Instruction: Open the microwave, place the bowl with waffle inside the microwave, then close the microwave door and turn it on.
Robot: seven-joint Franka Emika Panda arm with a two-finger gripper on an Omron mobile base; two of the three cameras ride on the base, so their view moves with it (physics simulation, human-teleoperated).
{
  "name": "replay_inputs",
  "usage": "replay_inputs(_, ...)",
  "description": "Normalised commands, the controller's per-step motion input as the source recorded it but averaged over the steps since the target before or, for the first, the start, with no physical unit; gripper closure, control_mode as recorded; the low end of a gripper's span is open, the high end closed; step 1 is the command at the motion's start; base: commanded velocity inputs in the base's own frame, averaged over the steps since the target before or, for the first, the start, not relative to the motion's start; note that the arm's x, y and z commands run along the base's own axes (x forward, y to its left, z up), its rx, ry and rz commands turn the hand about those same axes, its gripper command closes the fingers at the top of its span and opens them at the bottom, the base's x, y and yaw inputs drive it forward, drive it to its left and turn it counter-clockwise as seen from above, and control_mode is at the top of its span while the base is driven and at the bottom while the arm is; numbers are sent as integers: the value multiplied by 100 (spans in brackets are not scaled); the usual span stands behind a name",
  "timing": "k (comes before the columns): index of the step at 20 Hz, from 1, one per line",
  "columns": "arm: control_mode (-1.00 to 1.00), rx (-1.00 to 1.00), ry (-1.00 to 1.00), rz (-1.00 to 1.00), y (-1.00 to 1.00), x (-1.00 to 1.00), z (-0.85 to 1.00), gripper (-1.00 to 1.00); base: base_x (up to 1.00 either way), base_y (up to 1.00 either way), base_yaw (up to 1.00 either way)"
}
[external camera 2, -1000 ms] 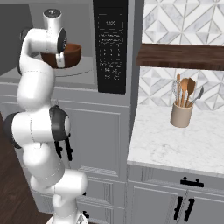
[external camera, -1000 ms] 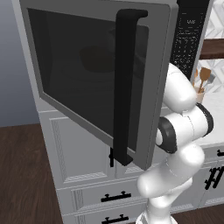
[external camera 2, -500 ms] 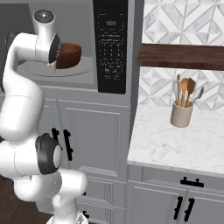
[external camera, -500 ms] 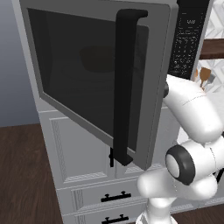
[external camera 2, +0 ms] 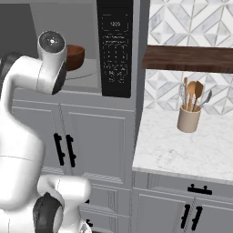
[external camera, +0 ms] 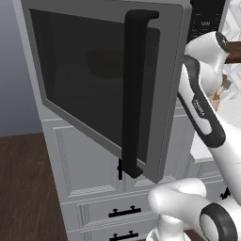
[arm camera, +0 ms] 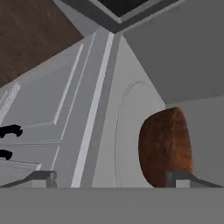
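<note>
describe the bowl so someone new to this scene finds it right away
Start at the grey built-in microwave with its tall black keypad panel; its door stands swung open. The bowl sits inside the cavity, left of the keypad. It is small, round, glossy reddish-brown, unlike the beige utensil cup on the counter.

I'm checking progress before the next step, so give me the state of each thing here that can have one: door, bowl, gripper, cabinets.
microwave door: swung open, toward the camera.
bowl with waffle: inside the microwave, upright on its floor, not held.
gripper: open, tips apart, nothing between them, drawn back from the bowl.
cabinet doors below the microwave: shut.
drawer under the counter: shut.
</note>
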Motion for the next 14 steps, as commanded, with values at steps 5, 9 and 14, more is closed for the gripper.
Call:
replay_inputs(5,-100,0,-17,36,-62,-100,26,-100,0,0,0)
replay_inputs(9,-100,0,-14,49,-40,-100,24,-100,0,0,0)
replay_inputs(14,-100,1,-14,21,-3,-100,29,-100,0,0,0)
